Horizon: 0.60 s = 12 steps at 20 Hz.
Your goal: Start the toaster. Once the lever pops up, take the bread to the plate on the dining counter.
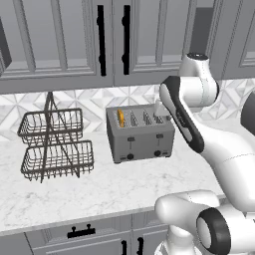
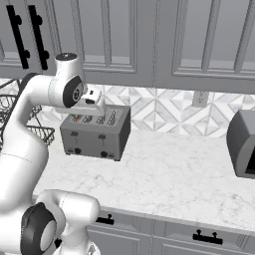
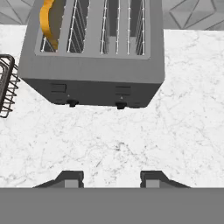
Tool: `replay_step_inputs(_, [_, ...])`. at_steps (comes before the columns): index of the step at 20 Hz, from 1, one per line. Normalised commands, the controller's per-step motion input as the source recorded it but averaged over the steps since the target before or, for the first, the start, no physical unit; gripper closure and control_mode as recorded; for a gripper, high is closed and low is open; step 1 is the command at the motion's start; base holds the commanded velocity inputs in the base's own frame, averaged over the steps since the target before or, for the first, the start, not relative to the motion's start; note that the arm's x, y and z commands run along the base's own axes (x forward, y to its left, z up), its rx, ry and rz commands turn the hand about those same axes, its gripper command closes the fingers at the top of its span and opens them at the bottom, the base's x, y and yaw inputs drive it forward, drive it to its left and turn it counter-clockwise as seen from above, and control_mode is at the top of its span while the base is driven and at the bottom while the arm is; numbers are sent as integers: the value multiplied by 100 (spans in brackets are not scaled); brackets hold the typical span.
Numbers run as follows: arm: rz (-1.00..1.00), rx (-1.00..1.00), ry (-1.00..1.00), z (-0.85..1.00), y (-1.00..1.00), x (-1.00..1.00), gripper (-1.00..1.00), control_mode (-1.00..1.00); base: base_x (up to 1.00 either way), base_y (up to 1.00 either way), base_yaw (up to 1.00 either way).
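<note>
The grey-silver toaster stands on the marble worktop against the tiled wall. The bread, orange-crusted, stands in its leftmost slot; the other slots are bare. Two black levers and knobs sit on its front. My gripper hovers above the worktop in front of the toaster, pointing down, open, with nothing between its fingers. The plate and the dining counter are out of view.
A two-tier wire basket stands close to the toaster's left. A dark appliance sits far right on the worktop. Upper cabinets hang overhead. Bare marble lies right of the toaster.
</note>
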Motion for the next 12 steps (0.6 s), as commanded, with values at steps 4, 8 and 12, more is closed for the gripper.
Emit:
replay_step_inputs(4, [0, 0, 0, -2, 3, -4, -100, -100, 0, 0, 0])
replay_step_inputs(8, [0, 0, 0, -18, 48, -28, -100, -100, 0, 0, 0])
replay_step_inputs(12, [0, 0, 0, -25, 79, -1, -100, -100, 0, 0, 0])
